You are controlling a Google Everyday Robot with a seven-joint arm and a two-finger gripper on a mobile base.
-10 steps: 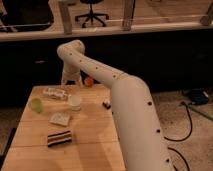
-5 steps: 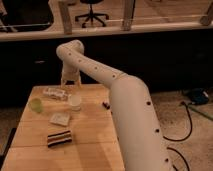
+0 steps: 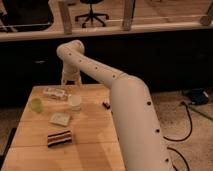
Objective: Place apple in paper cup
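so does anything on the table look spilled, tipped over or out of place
Nothing stands out. The paper cup stands upright, a green cup-like object sits apart from it near the left edge, and the claw hangs at the far edge of the table, behind the clear packet.

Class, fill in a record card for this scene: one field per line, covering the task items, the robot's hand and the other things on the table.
surface: wooden table
apple: not in view on the table
paper cup: upright, right of the green cup-like object
hand: at the table's far edge, behind the cup
clear packet: far side, left of the cup
pale square piece: flat, in front of the cup
striped layered block: nearest the camera
task state: apple not yet in cup
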